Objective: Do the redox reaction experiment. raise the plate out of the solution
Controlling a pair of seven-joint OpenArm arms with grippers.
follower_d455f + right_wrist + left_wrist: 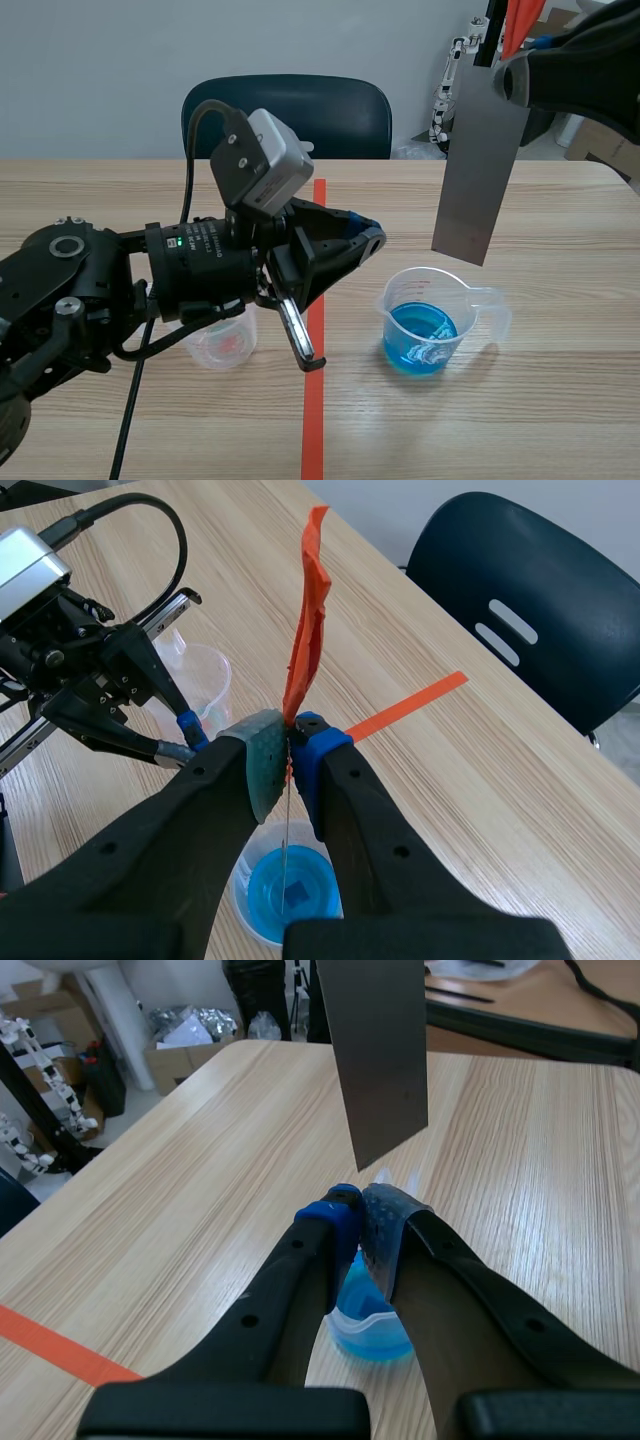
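1. The plate (478,165) hangs upright above the beaker (430,325). Its lower edge is clear of the rim and out of the blue solution. I judge the lift essentially done. Keeping the sheet over the beaker probably lets any drips fall back in.
2. The right gripper (290,745) is above the beaker and clamps the plate's top edge, where an orange tab (312,610) stands up. Its jaws are almost together because the sheet is thin. Gripping at the top keeps the pads away from the liquid.
3. The left gripper (360,1222) sits near the beaker, a little higher than its rim, on the side of the orange tape line (315,420). Its fingers are pressed together with nothing between them. It seems to be standing by, perhaps ready to steady the beaker.
4. A clear cup (225,345) stands across the tape line from the beaker, partly hidden by the left arm. I cannot make out its contents.
5. A dark chair (300,115) stands beyond the beaker, at the table's far edge.
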